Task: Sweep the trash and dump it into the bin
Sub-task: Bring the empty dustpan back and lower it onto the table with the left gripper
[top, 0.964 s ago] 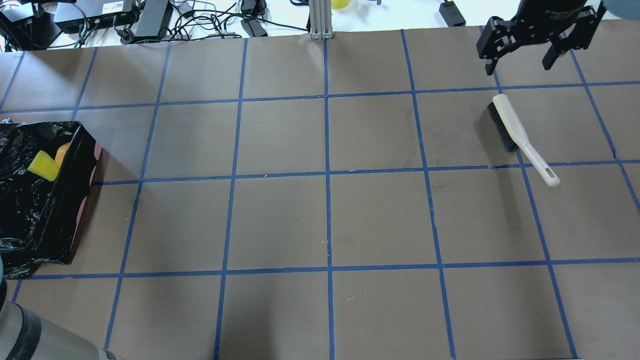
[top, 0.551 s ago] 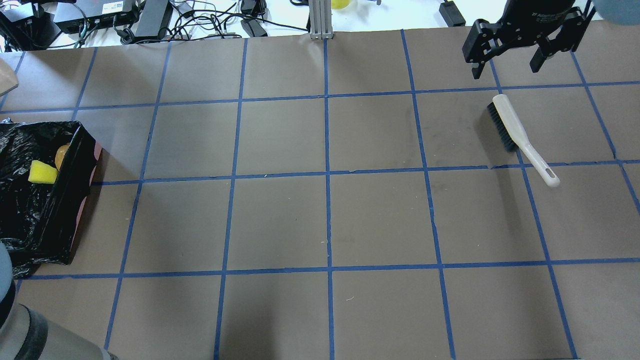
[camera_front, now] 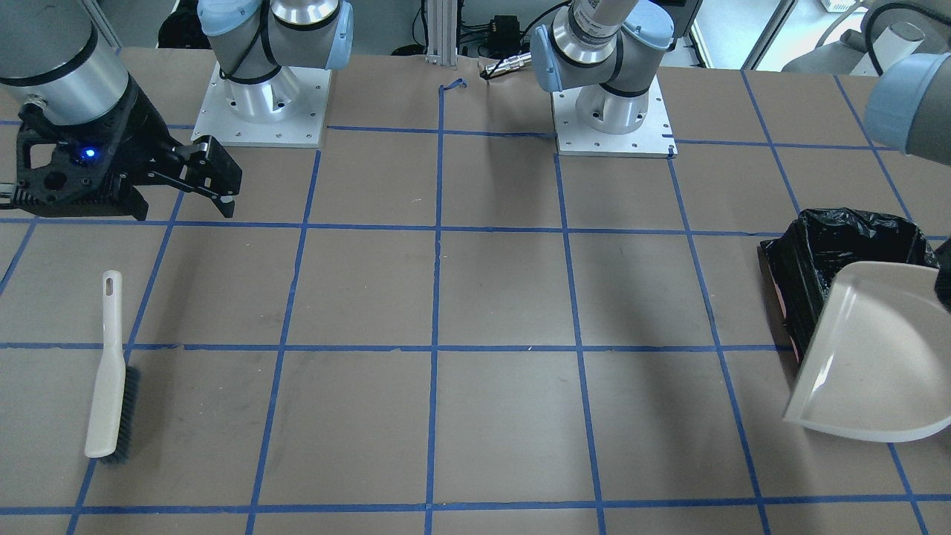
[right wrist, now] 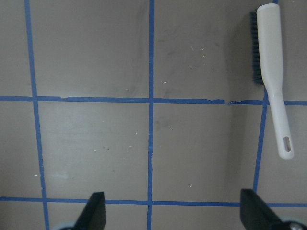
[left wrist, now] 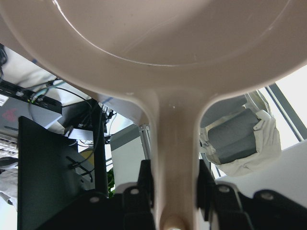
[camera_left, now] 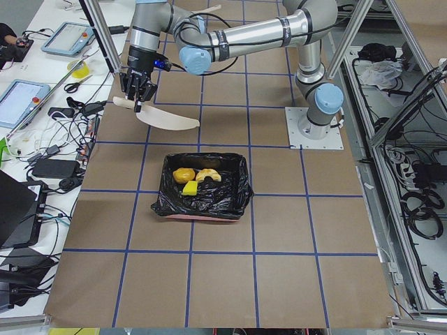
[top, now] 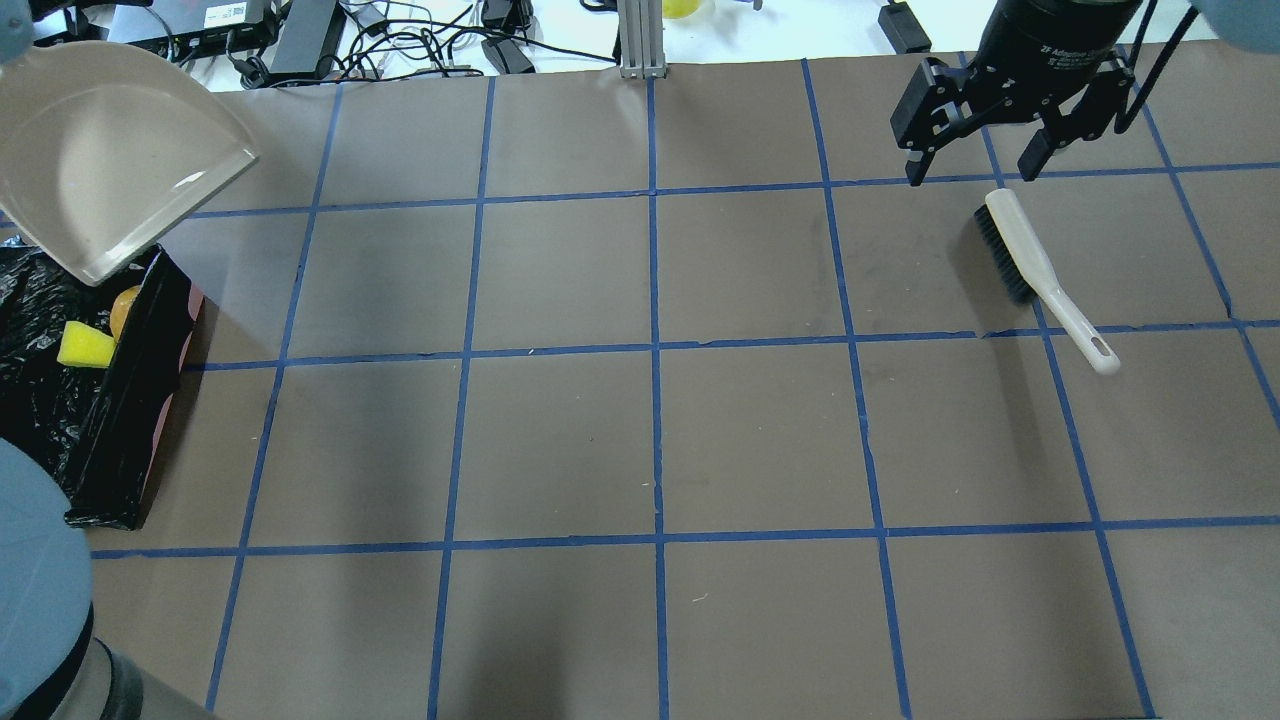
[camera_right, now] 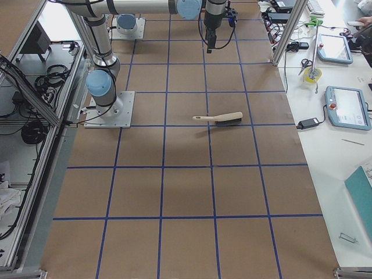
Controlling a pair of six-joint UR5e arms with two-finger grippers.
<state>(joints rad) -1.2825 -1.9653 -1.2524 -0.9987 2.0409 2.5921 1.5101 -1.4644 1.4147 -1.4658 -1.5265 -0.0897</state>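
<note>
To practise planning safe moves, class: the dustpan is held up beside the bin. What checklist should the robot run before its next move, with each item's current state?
1. Trash in the bin: potato-like oval, yellow wedge and cream crescent all lie inside: ok.
2. Dustpan empty: ok.
3. Left pincer shut on the dustpan's handle: ok.
4. Dustpan held apart from the bin: ok.
5. Right pincer open, holding nothing: ok.
6. Brush lying flat, apart from the right pincer: ok.
</note>
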